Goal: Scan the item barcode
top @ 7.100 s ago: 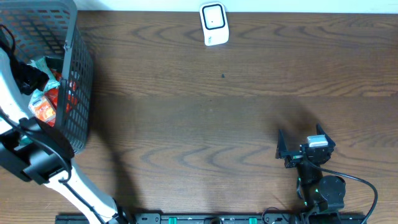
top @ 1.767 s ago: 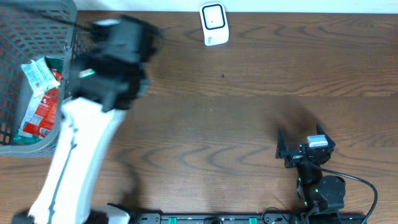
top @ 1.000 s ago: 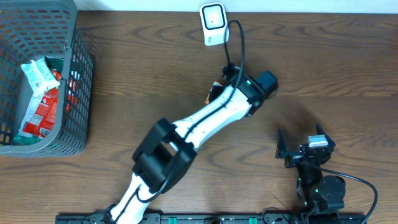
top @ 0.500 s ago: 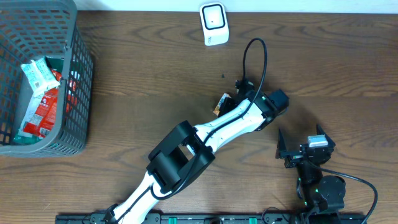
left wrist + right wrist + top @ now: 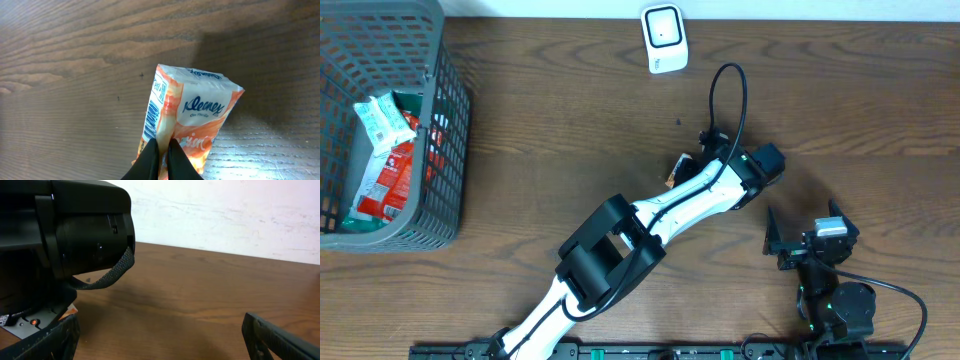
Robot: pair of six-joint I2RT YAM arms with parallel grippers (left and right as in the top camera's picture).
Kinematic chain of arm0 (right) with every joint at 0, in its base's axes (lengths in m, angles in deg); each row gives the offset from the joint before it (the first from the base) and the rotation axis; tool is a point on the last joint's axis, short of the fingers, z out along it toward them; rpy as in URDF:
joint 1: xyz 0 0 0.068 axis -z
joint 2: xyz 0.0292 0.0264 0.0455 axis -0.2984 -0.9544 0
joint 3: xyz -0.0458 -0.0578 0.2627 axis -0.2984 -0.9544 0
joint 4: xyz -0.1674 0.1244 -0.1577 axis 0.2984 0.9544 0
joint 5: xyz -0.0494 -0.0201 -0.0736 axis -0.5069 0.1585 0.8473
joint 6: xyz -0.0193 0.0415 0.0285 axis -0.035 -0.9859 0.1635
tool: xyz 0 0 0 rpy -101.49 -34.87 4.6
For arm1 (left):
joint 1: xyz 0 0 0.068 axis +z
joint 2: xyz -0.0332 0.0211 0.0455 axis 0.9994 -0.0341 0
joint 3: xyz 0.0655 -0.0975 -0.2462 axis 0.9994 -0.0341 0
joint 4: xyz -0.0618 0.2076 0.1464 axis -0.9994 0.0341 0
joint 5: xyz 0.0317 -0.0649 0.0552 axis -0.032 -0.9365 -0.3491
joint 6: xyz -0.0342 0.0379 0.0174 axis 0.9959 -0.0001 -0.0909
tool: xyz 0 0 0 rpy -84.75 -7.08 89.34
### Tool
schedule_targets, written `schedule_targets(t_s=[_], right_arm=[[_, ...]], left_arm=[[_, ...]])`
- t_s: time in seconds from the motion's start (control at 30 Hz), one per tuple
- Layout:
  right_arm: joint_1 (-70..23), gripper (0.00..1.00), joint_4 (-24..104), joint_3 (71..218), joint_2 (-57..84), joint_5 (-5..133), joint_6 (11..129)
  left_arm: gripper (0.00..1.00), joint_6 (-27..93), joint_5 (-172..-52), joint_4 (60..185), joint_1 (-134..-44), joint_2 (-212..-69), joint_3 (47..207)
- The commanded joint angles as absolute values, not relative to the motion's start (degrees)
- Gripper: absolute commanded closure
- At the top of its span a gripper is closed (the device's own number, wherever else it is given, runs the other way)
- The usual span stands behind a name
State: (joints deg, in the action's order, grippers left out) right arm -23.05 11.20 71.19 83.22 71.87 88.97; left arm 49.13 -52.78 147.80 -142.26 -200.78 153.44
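Brown wooden desk [image 5: 570, 150] | left tool [image 5: 161, 145] pinched closed on orange tissue pack [image 5: 200, 105] | right tool [image 5: 807, 228] wide open, holding nothing

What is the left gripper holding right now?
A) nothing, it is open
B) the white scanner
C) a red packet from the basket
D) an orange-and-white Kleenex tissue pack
D: in the left wrist view the left gripper is shut on the end of the Kleenex tissue pack, whose barcode runs along one side.
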Motion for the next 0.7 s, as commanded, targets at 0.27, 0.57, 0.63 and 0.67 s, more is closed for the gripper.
schedule_targets(t_s=[0.27, 0.57, 0.63, 0.67], right_arm=[[-22.97, 0.01, 11.42, 71.15, 83.48, 72.22, 89.3], [-22.97, 0.01, 11.42, 71.15, 83.48, 72.19, 89.3], [-22.97, 0.01, 11.42, 71.15, 83.48, 72.19, 89.3], [-22.97, 0.01, 11.42, 71.15, 83.48, 72.19, 89.3]], left_arm=[[0.91, 48.61, -55.33, 147.95, -142.3, -201.08, 153.33], [0.92, 48.59, -55.31, 147.95, -142.3, -200.41, 153.55], [0.93, 48.57, -55.29, 147.93, -142.3, -200.14, 153.55], [0.93, 48.52, -55.27, 147.91, -142.3, -200.08, 153.55]])
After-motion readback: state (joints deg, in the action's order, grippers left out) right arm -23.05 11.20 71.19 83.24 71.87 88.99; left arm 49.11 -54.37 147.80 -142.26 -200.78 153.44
